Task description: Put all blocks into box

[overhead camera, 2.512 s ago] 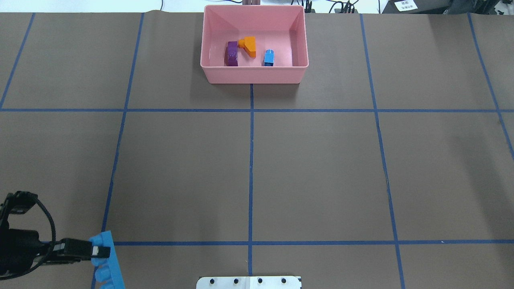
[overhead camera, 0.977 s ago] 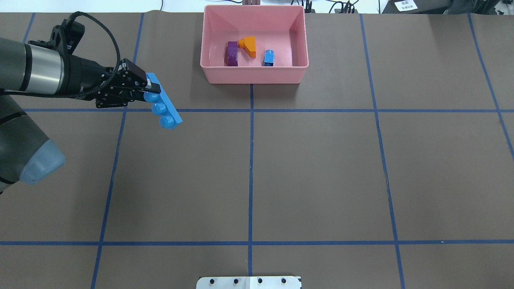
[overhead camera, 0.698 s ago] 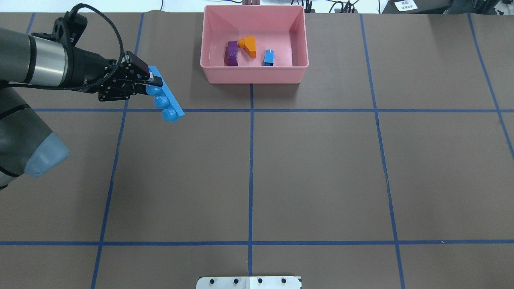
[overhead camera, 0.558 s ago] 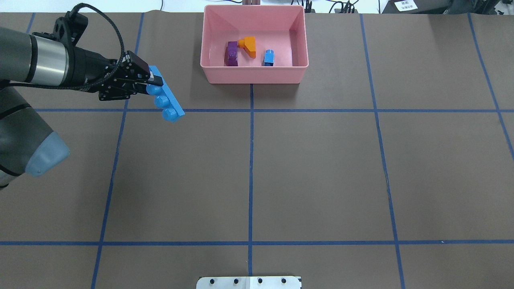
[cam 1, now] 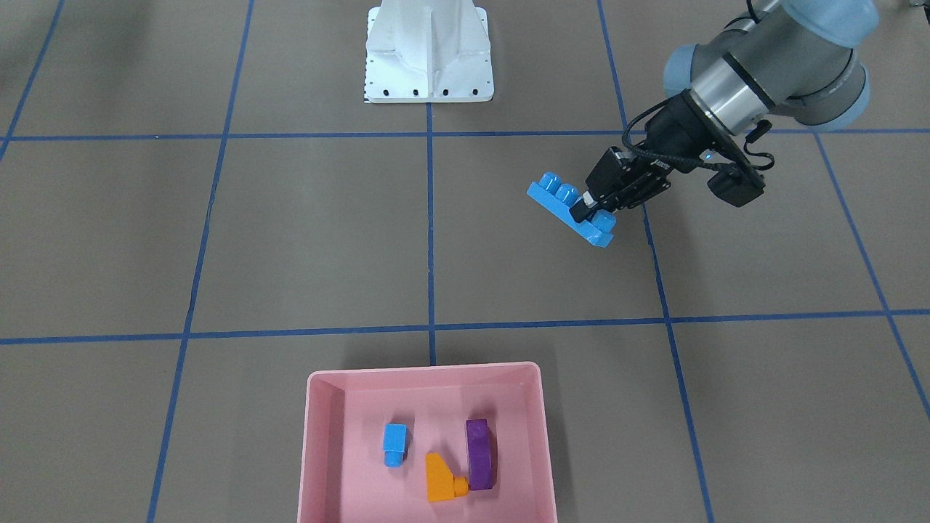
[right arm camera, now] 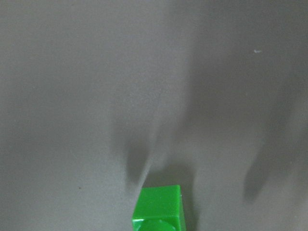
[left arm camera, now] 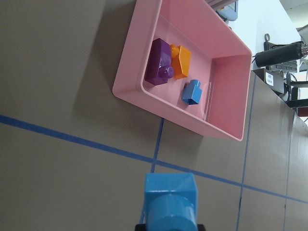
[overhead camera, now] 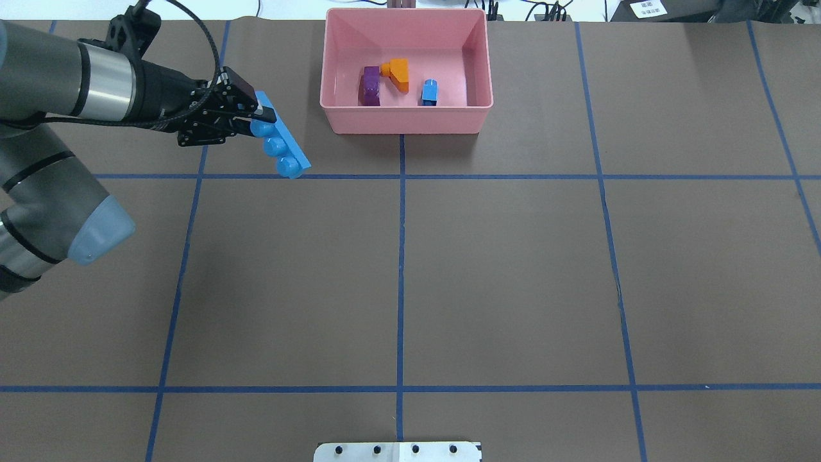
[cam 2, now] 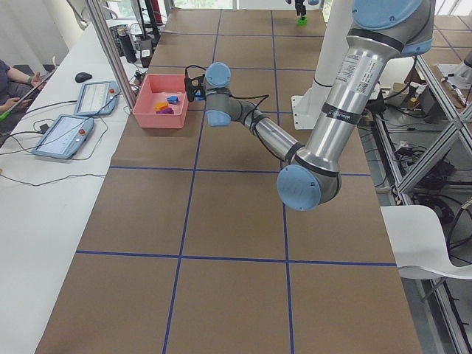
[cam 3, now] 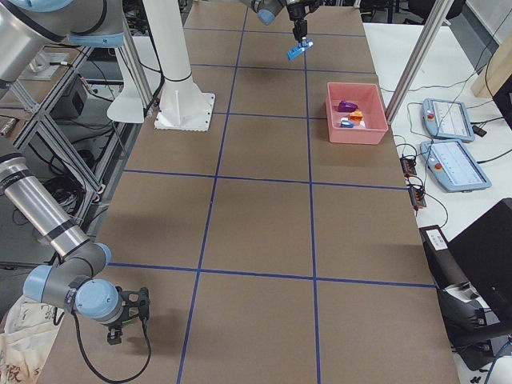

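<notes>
Left hand (overhead camera: pixel 265 118) is pressed together on one end of the long blue block (overhead camera: pixel 287 153), pinching it clear of the bench (overhead camera: pixel 513 276). The fingers show at the block's held end in the overhead view. In the left wrist view the block shows end-on and is cut off by the bottom edge. The box (overhead camera: pixel 406 125) sits ahead of this hand and apart from it, with bare bench and a blue tape line (left arm camera: pixel 72 137) between the block's free end and the box's wall. Inside, the purple block (overhead camera: pixel 370 86) and orange block (overhead camera: pixel 399 72) touch on the side nearer the hand. The small blue block (overhead camera: pixel 430 93) lies apart on the farther side, with open floor toward the box's walls. Right hand (cam 3: pixel 126 310): fingers not visible in its wrist view. The green block (right arm camera: pixel 159 209) is cut by that view's bottom edge, and I cannot tell whether the hand grips it.
</notes>
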